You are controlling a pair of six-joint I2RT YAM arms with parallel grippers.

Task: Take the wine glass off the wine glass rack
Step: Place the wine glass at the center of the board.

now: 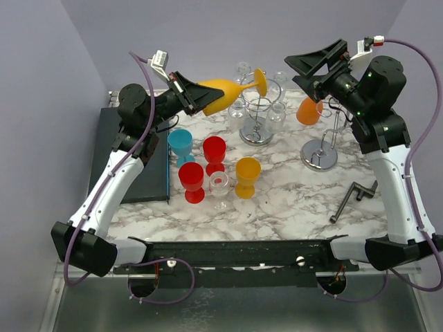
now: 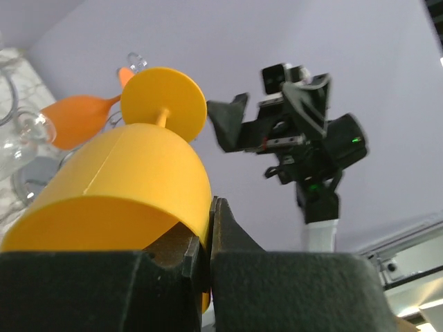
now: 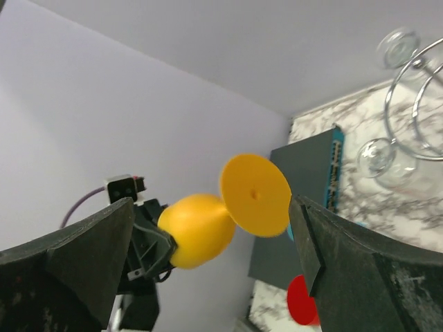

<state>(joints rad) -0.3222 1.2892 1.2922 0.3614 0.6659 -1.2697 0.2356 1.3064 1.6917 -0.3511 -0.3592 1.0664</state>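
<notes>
Left gripper [image 2: 208,232]: closed on the yellow wine glass [image 2: 131,187]. The jaws pinch the bowl wall at the rim, one pad inside and one outside.
Right gripper [image 1: 299,71]: jaws spread wide and holding nothing. It faces the glass's foot, which sits out beyond its fingertips without touching either.
Glass position: off the chrome wire rack [image 1: 257,114] and held in the air on its side, foot toward the right arm. The right wrist view shows the foot apart from the wire rings.
Handling, my judgement: opaque plastic, so light, stiff and not brittle, but smooth enough to slip.
Hold point: a rim pinch leaves the whole glass levering on one thin wall. I would rather take the stem or span the bowl.
Nearby: clear glasses [image 1: 275,114] hang on the rack and are likely fragile. An orange wine glass [image 1: 308,111] hangs at the right.
Tabletop [image 1: 291,200]: marble pattern, with plastic goblets [image 1: 214,153] standing near the middle.
</notes>
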